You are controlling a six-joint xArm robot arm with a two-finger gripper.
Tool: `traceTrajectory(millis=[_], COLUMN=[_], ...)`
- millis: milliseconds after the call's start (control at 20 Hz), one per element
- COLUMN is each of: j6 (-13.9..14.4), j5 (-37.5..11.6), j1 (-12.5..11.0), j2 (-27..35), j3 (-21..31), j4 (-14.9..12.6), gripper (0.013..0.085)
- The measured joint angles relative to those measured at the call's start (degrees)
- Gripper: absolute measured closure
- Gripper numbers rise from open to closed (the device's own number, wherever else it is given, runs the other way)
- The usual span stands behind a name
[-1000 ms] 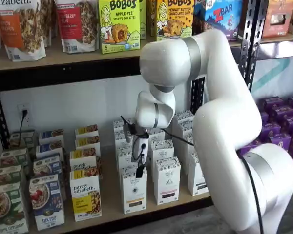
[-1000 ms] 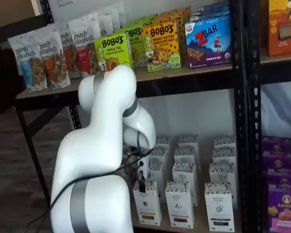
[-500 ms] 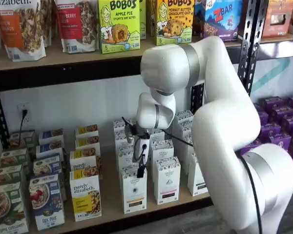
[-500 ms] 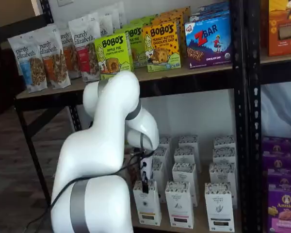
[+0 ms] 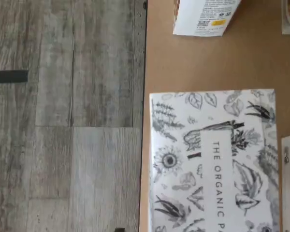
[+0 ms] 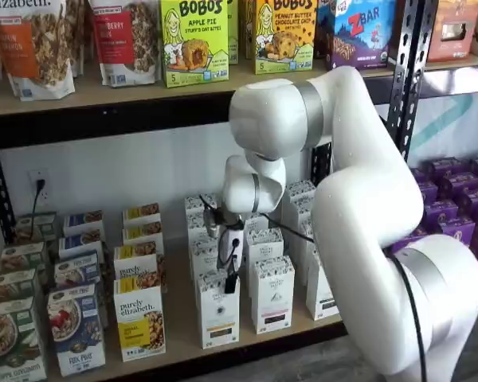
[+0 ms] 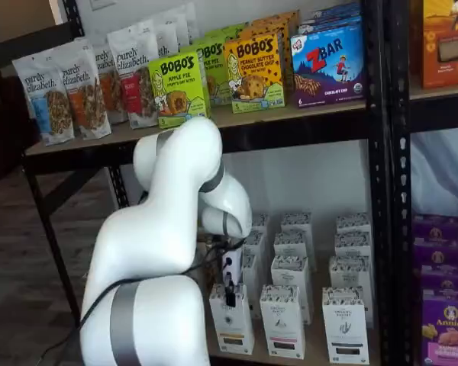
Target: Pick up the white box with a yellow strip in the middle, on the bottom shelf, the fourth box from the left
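Note:
The white box (image 6: 217, 312) stands at the front of the bottom shelf (image 6: 179, 322), a tall narrow carton with a grey patterned top. It also shows in a shelf view (image 7: 231, 320). The wrist view shows its speckled top (image 5: 212, 159) close to the shelf's front edge, on the tan board (image 5: 183, 63). My gripper (image 6: 230, 282) hangs just above the box's top, black fingers pointing down. It also shows in a shelf view (image 7: 229, 296). The fingers are wide open, and nothing is in them.
Like white cartons (image 6: 272, 296) stand right of and behind the box. Purely elizabeth boxes (image 6: 140, 322) stand to its left, and one shows in the wrist view (image 5: 205, 17). Cereal boxes (image 6: 76, 328) are further left, purple boxes (image 6: 460, 203) at right, and a shelf with Bobo's boxes (image 6: 193, 40) above.
The arm's elbow has sunk slightly and swung back toward the shelves. The gripper has shifted slightly right and stays just above the white box.

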Motion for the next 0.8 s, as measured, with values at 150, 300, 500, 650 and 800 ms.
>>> traceTrajectory(millis=[150,300,500,650,800], j6=[0.1,0.7,1.3,1.3,1.7], j5=[-0.3,-0.3,-0.4,-0.3,-0.5], j1=[0.1,0.0,0.0,0.1,0.2], j2=[0.4,0.7,1.3,1.7,2.1], j3=[-0.2,-0.5,-0.7,-1.0,-1.3], j4=[-0.1,-0.8,-1.6,-1.6,-1.9], gripper=[0.0130,0.0130,0.0130,0.0130,0.0130])
